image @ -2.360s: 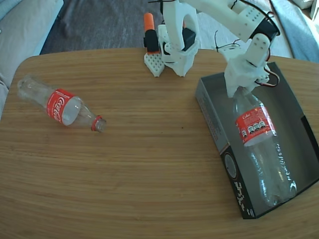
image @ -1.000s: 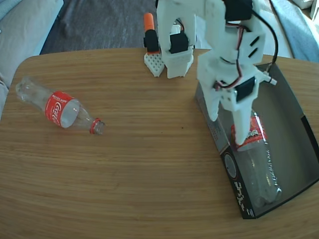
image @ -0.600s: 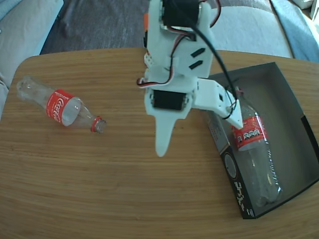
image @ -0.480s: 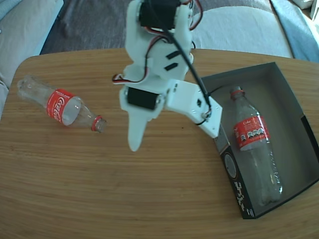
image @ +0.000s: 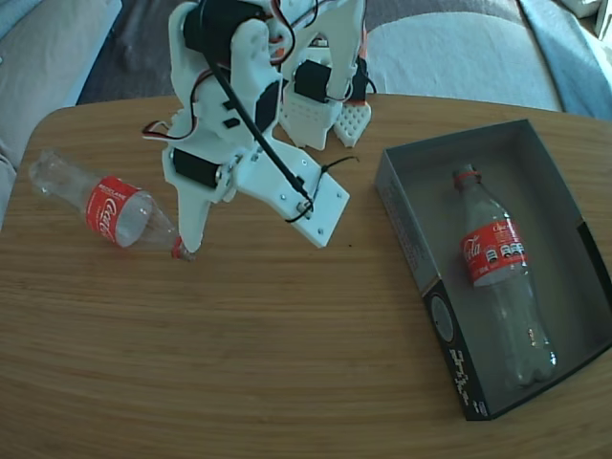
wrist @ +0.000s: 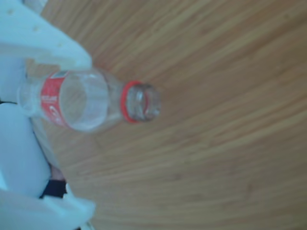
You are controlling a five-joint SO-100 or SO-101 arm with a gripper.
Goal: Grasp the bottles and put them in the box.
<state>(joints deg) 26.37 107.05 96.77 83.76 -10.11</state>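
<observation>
While spread, fingers [wrist: 72,52] flank bottle [wrist: 86,101] shoulder

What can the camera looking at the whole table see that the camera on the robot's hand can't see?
Only the fixed view shows the box with a bottle lying inside it, plus part of the white arm. Only the wrist view looks into the open mouth of the other bottle. Both show that bottle lying on the wooden table with the gripper open at its neck end.

Rounded wooden table [image: 287,363] — grey sofa cushions [image: 459,48] and dark rug [image: 143,43] behind.
</observation>
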